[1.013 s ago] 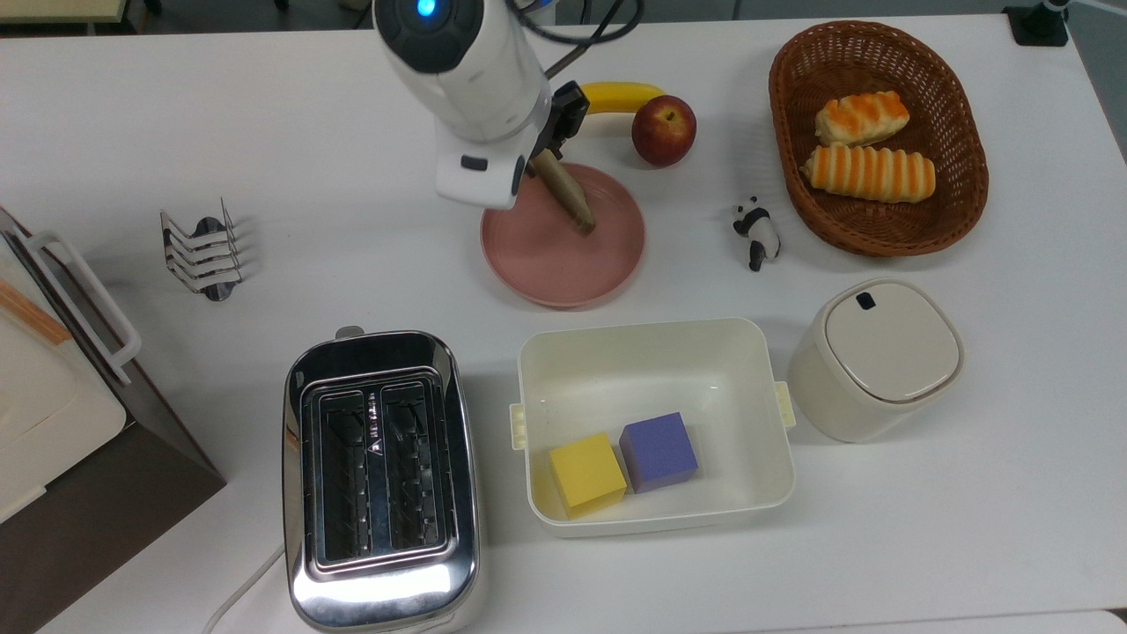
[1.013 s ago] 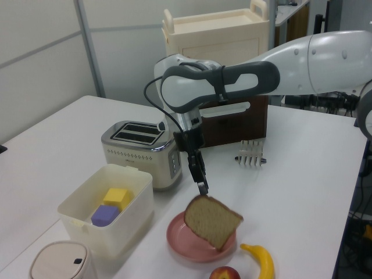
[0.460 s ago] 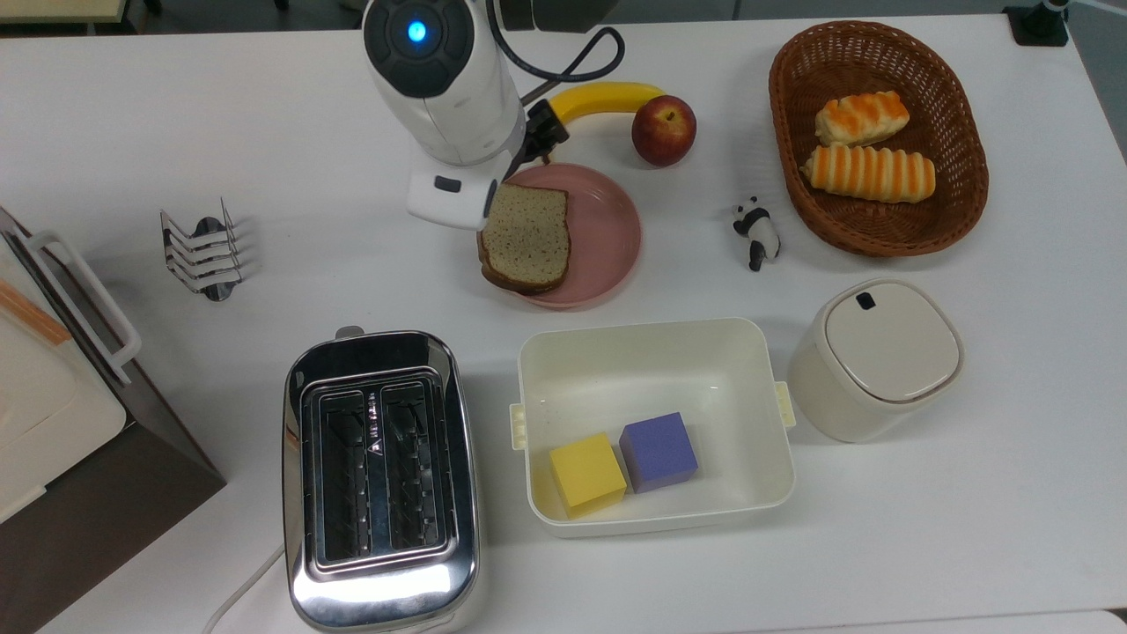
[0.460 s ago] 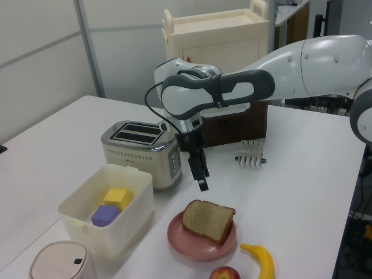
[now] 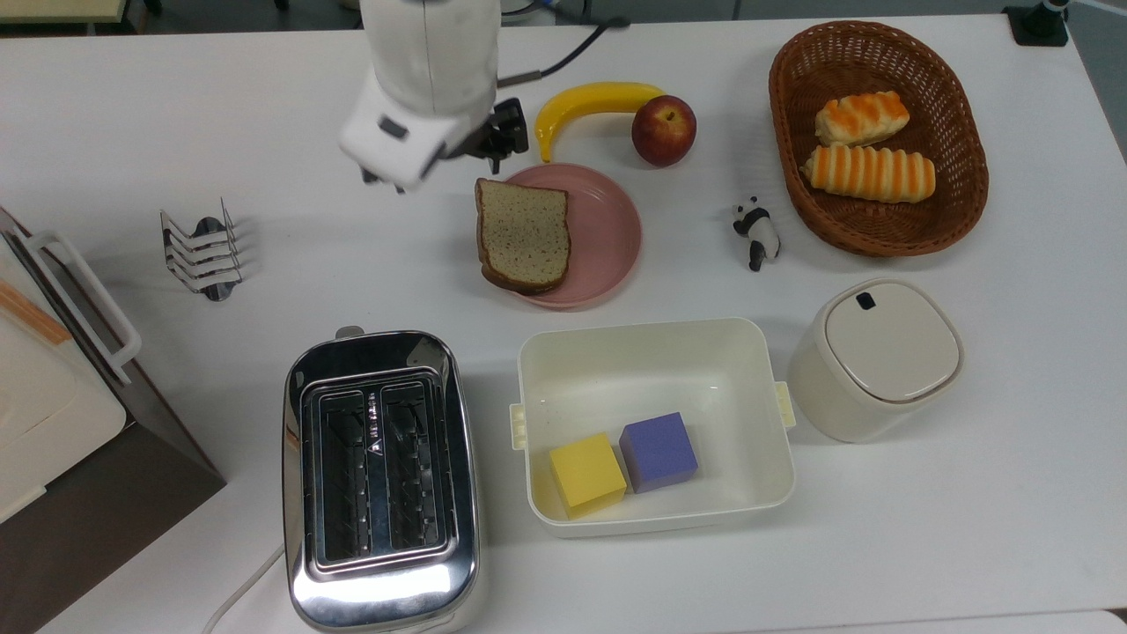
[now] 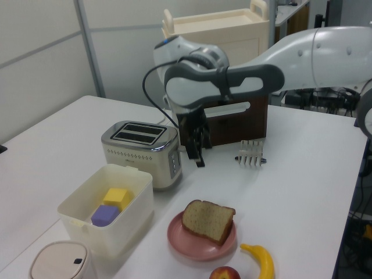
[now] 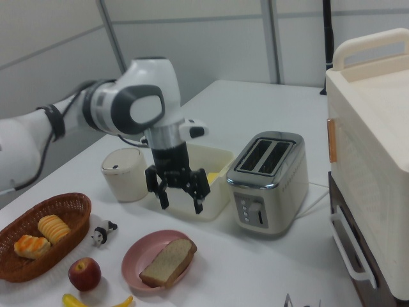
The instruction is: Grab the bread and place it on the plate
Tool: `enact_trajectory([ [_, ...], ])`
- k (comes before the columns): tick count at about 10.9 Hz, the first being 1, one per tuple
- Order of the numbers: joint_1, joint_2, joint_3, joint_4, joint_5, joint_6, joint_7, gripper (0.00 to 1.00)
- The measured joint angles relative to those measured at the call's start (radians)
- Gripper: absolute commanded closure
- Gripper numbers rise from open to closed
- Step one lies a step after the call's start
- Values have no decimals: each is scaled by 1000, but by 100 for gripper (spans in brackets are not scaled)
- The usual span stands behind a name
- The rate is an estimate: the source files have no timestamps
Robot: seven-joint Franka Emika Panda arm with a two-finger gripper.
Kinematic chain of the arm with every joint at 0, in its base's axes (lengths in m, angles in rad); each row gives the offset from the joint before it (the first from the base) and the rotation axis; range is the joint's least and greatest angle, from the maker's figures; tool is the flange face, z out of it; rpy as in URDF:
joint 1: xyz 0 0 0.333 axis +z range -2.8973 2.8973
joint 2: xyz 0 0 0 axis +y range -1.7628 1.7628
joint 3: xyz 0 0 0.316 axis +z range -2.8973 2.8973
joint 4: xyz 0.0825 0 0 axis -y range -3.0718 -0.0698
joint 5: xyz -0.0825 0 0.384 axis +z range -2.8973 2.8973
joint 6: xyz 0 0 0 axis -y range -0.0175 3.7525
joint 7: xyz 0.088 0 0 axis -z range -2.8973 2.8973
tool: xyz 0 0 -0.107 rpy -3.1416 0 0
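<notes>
We have lifted our gripper [image 7: 179, 193] away, jaws wide and empty; the bread [image 5: 522, 233] overhangs the plate [image 5: 607, 231] rim, so a knock could tip it off.

Your gripper [image 7: 179, 189] hangs spread open and empty in clear air above the table [image 5: 176, 114], just off the top view's left of the plate [image 5: 607, 238]. In the top view, you have bare table to the left as far as the toast rack [image 5: 204, 249]. The banana [image 5: 588, 101] and apple [image 5: 663, 129] crowd the plate's far rim; the white tub [image 5: 653, 423] and toaster [image 5: 380, 480] block its near side. The plate's right half looks free, probably enough for a descent.
</notes>
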Motion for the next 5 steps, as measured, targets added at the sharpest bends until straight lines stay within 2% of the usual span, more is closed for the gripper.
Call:
enact_trajectory([
  [3, -31, -104, -2, 4, -5, 0, 196, 0],
  [5, -58, -147, -2, 1, -5, 0, 252, 0],
])
